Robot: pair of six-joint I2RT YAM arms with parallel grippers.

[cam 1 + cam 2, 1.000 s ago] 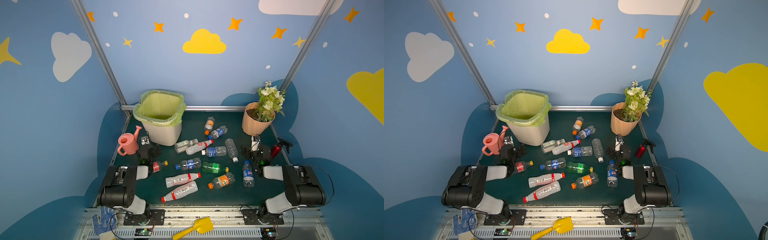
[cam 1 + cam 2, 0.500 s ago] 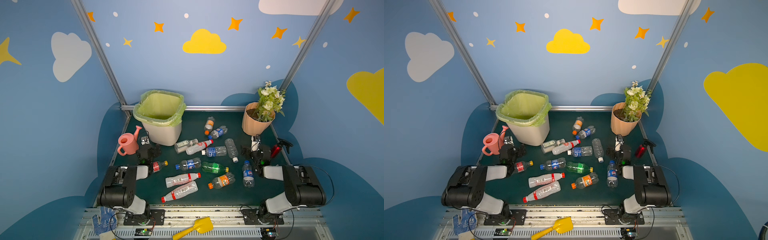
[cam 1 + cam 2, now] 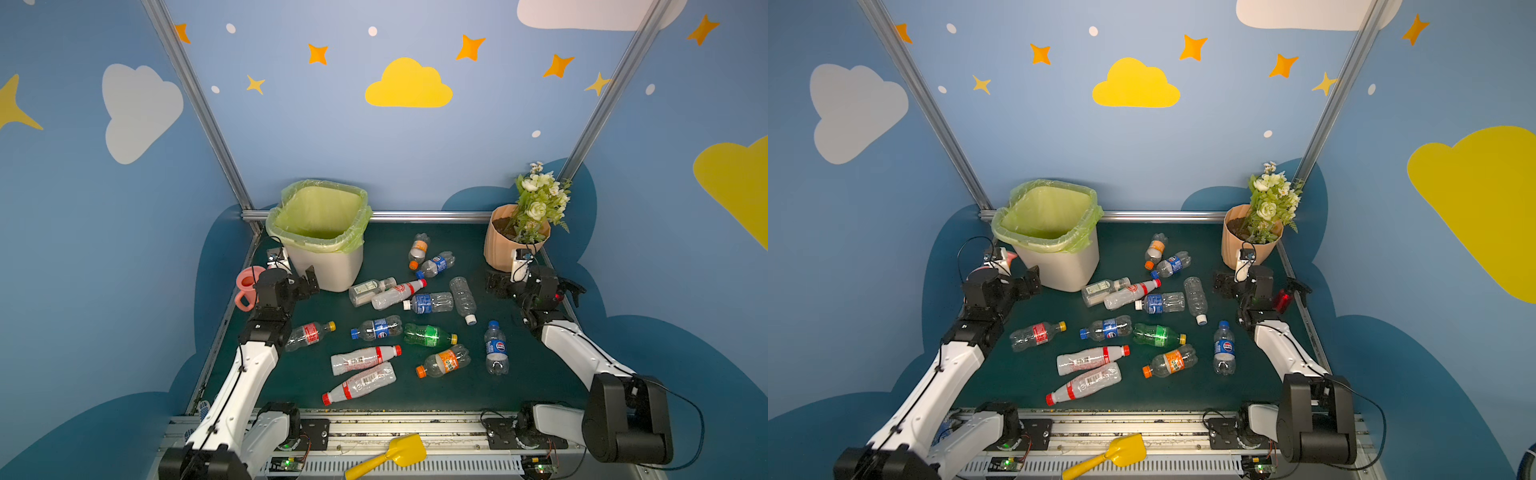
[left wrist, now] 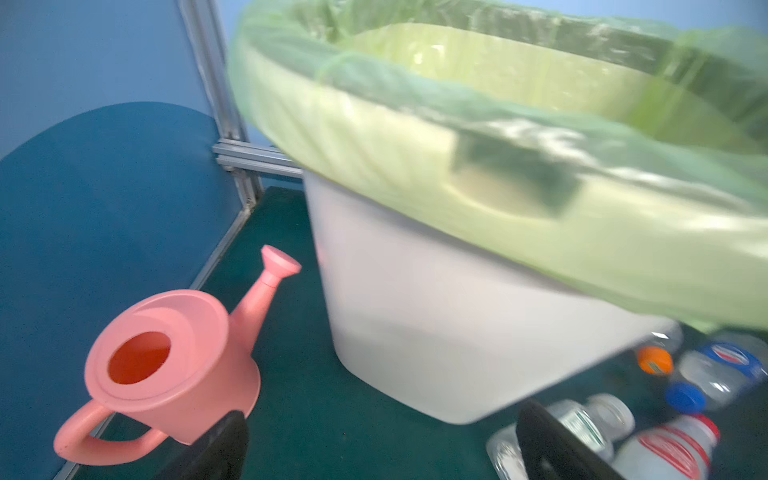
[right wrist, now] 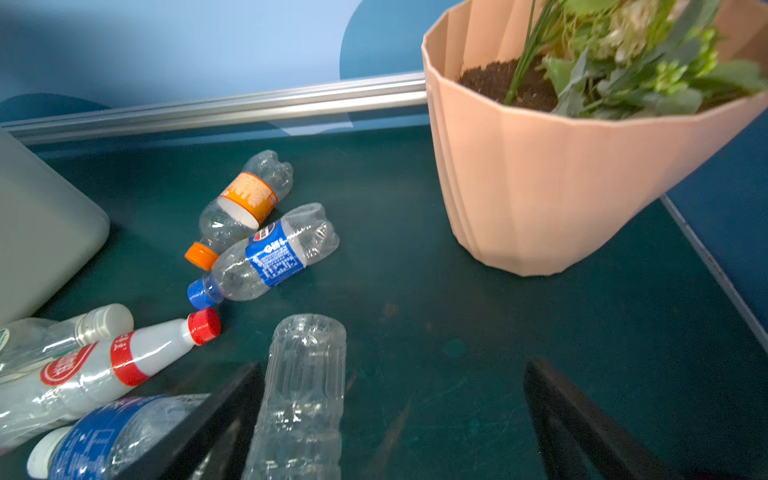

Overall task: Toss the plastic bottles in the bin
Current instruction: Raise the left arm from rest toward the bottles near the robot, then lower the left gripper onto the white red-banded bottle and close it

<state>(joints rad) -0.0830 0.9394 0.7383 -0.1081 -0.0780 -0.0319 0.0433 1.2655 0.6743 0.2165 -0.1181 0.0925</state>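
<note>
The chief risk is collision. The left end effector (image 3: 304, 284) hangs released and empty at about 10 o'clock on the worktop (image 3: 536, 374), just beside the wall of the bin (image 3: 332, 270) and the pink watering can (image 3: 246, 286). A careless swing from there could shove the bin or tip the can. The right end effector (image 3: 496, 286), likewise spread wide with nothing held, sits at about 2 o'clock, close under the peach flowerpot (image 3: 505, 249) and next to the red spray bottle (image 3: 1283, 300). Either could be knocked on the way down. In the right wrist view an unlabelled ribbed bottle (image 5: 305, 395) lies close by one finger (image 5: 232, 415). A slightly off closing would likely pinch its edge and send it rolling. Several bottles touch each other near the centre, so taking one may push its neighbours. The bin stands at 11 o'clock, a long cross-reach for the right arm, so a release made too soon could bounce a bottle off the rim. The loose bag could also catch a finger. The plastic bottles (image 3: 376, 328), about thirteen by my count, all lie on their sides across the middle of the worktop, and none is visible inside the bin. They are thin, clear and mostly dented, with blue, red, orange or white labels and coloured caps. One green bottle (image 3: 428, 334) lies at the centre, and a red-labelled one (image 3: 309, 333) lies apart near the left arm. The bin is white and squarish, with a pale green liner folded over its rim, and it looks empty.
</note>
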